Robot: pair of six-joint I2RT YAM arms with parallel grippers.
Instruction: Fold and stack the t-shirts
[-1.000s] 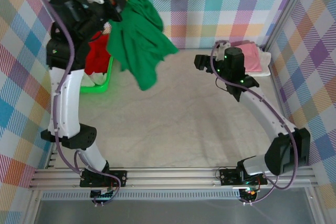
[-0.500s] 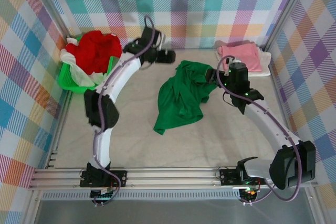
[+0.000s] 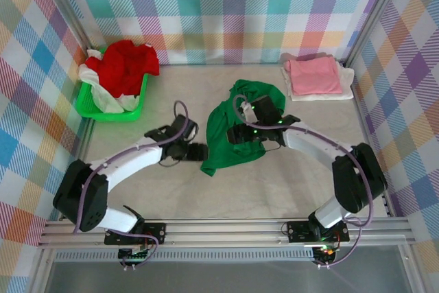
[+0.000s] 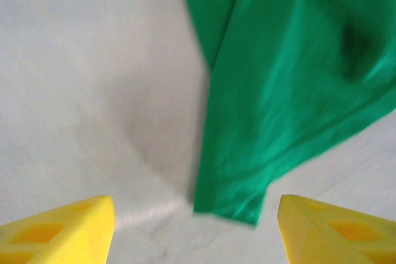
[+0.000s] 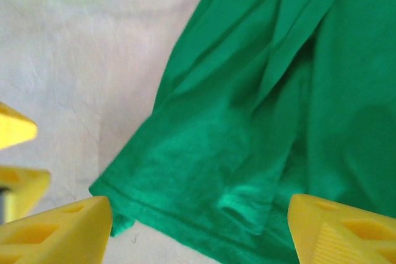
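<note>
A bright green t-shirt (image 3: 241,125) lies crumpled in the middle of the table. My left gripper (image 3: 199,152) sits low at its near-left corner, jaws open. In the left wrist view that shirt corner (image 4: 230,202) lies on the table between the yellow fingertips (image 4: 62,230) of the left gripper (image 4: 195,233), untouched. My right gripper (image 3: 233,134) hovers over the shirt's left part, open. The right wrist view shows the hem (image 5: 185,208) spanning the wide gap of the right gripper (image 5: 198,233). A folded pink t-shirt (image 3: 313,75) rests on a white one at the back right.
A lime-green basket (image 3: 115,112) at the back left holds a red t-shirt (image 3: 129,63) and a white one (image 3: 101,95). Checked walls close in the table on three sides. The left gripper's yellow fingers (image 5: 15,131) appear at the right wrist view's left edge.
The green shirt, held up by the left gripper a second ago, now lies on the table. The left arm swung down to its near-left corner. The right gripper moved left over the shirt.
</note>
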